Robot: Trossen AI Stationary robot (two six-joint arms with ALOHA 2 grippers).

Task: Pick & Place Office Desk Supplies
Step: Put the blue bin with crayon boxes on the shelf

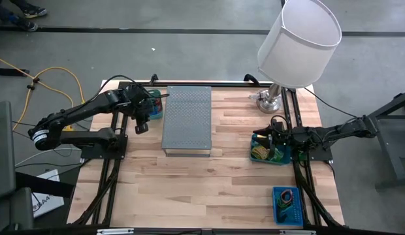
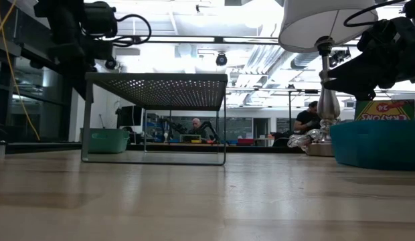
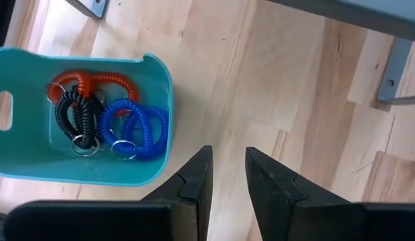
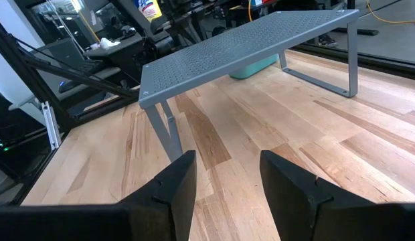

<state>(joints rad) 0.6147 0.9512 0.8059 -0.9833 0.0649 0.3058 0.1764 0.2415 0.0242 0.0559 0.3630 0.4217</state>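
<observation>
Wooden worktop (image 1: 228, 176) with a grey perforated stand (image 1: 187, 119) at centre. At 10 o'clock, the left gripper (image 3: 225, 175), fingers slightly parted and empty, hovers beside a teal bin (image 3: 160, 100) holding red, black and blue coil bands (image 3: 104, 114). At 3 o'clock, the right gripper (image 4: 222, 175), fingers spread and empty, sits over a second bin (image 1: 268, 149) of supplies. A third bin (image 1: 289, 205) lies at 5 o'clock. No item is in transit, so judging progress is not possible.

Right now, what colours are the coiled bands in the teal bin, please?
Coiled bands: red, black and blue; left wrist view shows them best.
</observation>
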